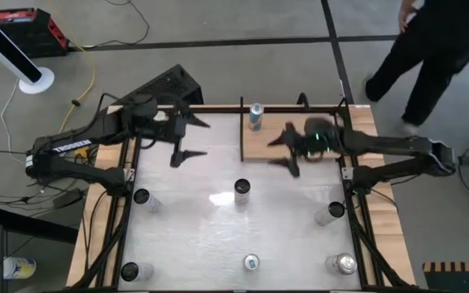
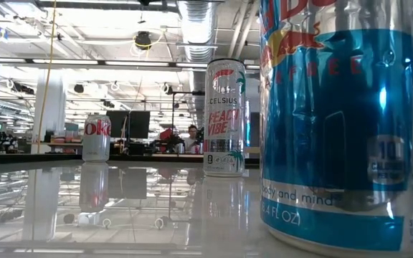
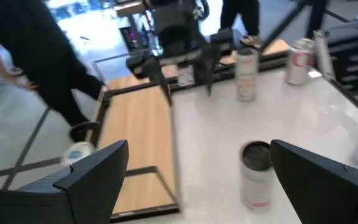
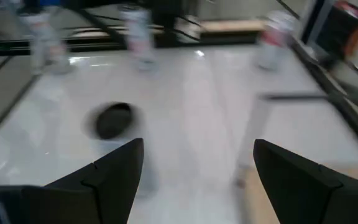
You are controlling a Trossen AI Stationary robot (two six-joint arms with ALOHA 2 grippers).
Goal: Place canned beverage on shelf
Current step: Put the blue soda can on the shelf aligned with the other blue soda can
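We see the shelf (image 1: 271, 142) at the table's (image 1: 218, 244) far edge, one can (image 1: 256, 116) on its back left corner. Right gripper (image 1: 286, 150) over the shelf's front, left gripper (image 1: 187, 138) left of it. Centre can (image 1: 242, 191) sits before the shelf; six cans ring the table's sides and near edge.

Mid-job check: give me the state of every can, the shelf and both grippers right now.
Shelf: holds one can, otherwise bare wood.
Can on shelf: upright, at the back rail.
Middle can: upright on the table.
Six other cans on the table: all upright; for example the front middle can.
Left gripper: open, empty, above the table.
Right gripper: open, empty, over the shelf's front edge.
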